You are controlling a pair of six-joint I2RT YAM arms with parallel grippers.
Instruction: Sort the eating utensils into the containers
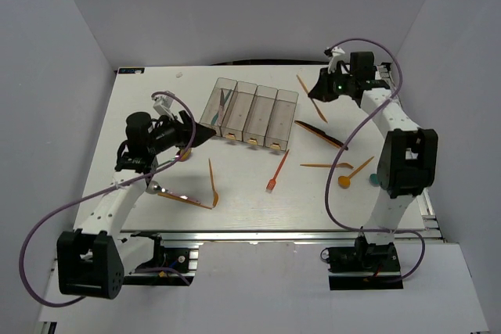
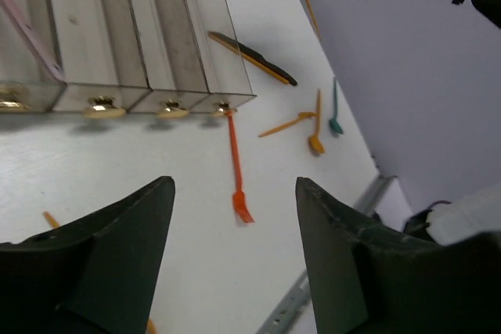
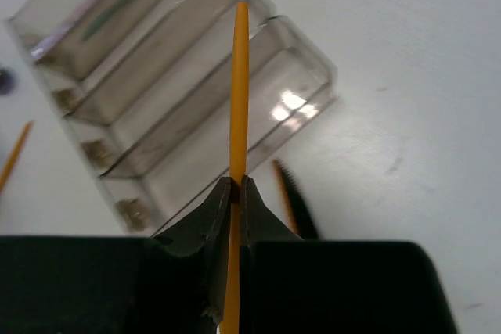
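At the bench's far R, the R end effector is pressed together on an orange utensil, pinching its shaft. The lower end is cut off by the fingers and frame edge, so fork, spoon or knife can't be told. In R wrist view the shaft crosses in front of the bins, four clear ones in a row mid-bench. From the top it sits just R of the row.

L end effector is spread wide w/ nothing between the fingers, near the L-most bin's near end. Seen thru the gap, a red fork lies flat, handle end at the R-most bin's knob.

L-most bin holds a teal piece and a pinkish one; heads not clear thru the wall. A teal utensil is mostly hidden behind the R arm from the top. An orange bit and a silvery bit are part-covered by the L arm; type unclear. A dark knife is only a blur in R wrist view.

Knobs are small and yellowish, one per bin at the near end.
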